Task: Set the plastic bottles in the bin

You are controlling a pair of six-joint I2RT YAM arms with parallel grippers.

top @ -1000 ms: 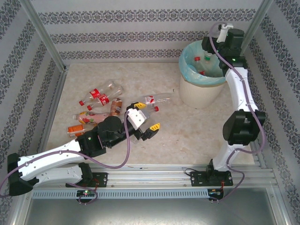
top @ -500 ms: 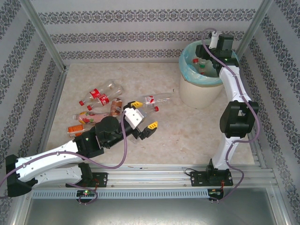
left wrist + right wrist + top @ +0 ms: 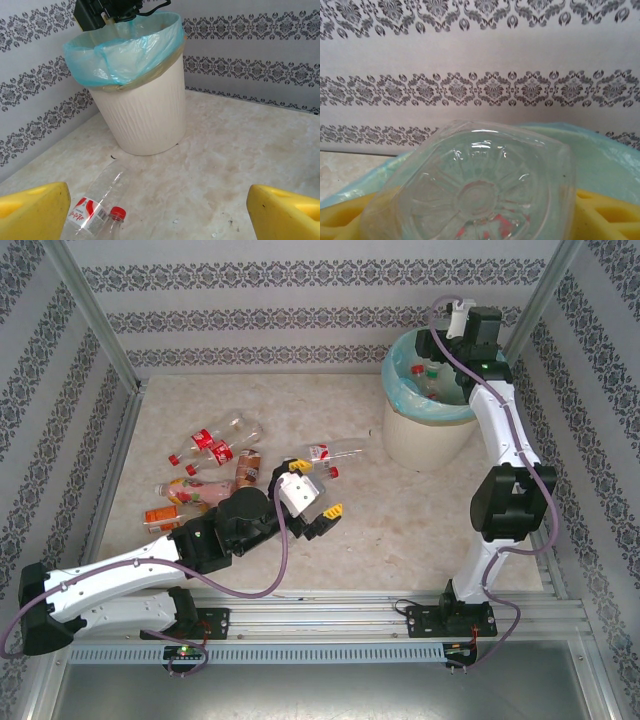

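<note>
- Well left of the bin (image 3: 425, 440), you have a loose pile of plastic bottles (image 3: 205, 465). They lie flat on the table (image 3: 400, 530), with red and orange labels and red caps.
- Your left arm (image 3: 130, 565) comes in from the side away from the bin. It stretches high above the table toward the bin and ends just on the bin side of that pile.
- Your left jaws are wide apart with nothing between them. In the left wrist view the yellow fingertips (image 3: 32, 210) sit at opposite edges, with the table seen between and the bin straight ahead.
- Between the left jaws and the bin, one labelled bottle (image 3: 328, 452) lies on its side. It is clear with a red-and-white label, lower than the jaws and apart from the bin.
- The left wrist view shows a red cap (image 3: 116, 214) just beside that bottle. It is on another clear bottle.
- The bin stands upright. It has a cream ribbed wall and a turquoise liner (image 3: 135, 50) folded over the rim.
- A few binned bottles (image 3: 432, 380) lie inside it, with red and green caps visible.
- Your right arm (image 3: 505, 440) stands right of the bin and bends over its far rim.
- Your right jaws are above the bin's far rim. A clear bottle (image 3: 475, 195) sits between the yellow fingers (image 3: 605, 215), base toward the wrist camera.
- You can't tell whether they clamp it or only flank it.
</note>
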